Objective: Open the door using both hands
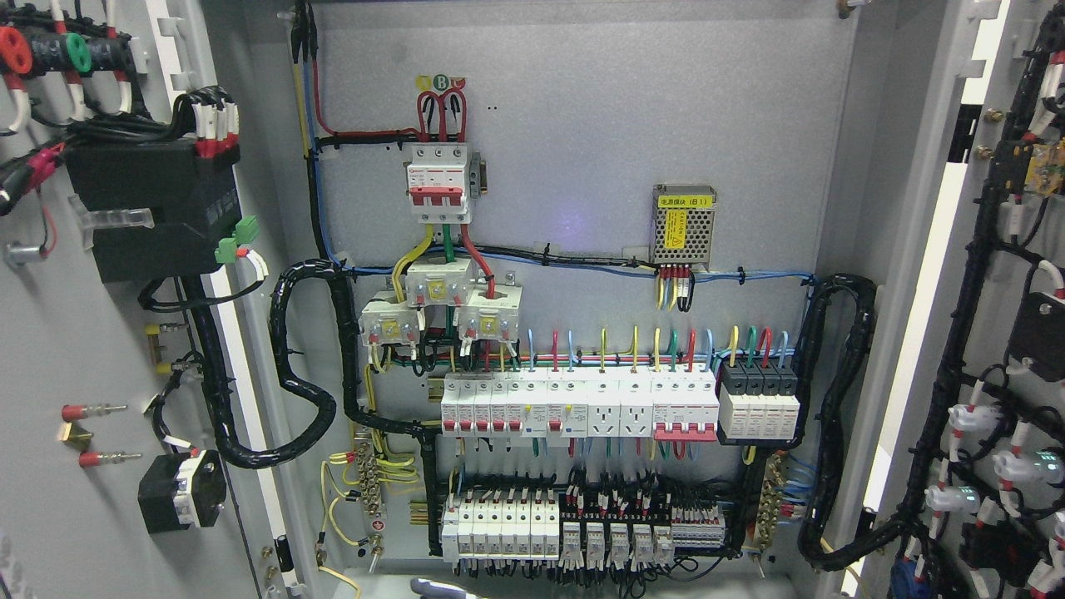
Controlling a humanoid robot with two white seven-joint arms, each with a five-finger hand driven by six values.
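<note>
The grey electrical cabinet stands with both doors swung wide. The left door (50,349) fills the picture's left edge, its inner face carrying a black unit (154,208) and cable looms. The right door (1011,333) shows at the right edge with black wiring and white connectors. Between them the back panel (599,108) is fully exposed, with a red-and-white main breaker (439,183), rows of small breakers (582,403) and terminal blocks (557,528). Neither hand can be made out. A small pale shape (441,589) at the bottom edge is too cut off to identify.
A perforated power supply with a yellow label (684,223) sits at the panel's upper right. Thick black cable bundles loop from each door hinge side into the cabinet, on the left (291,374) and on the right (840,399). Bolts and red-tipped studs (91,412) stick out of the left door.
</note>
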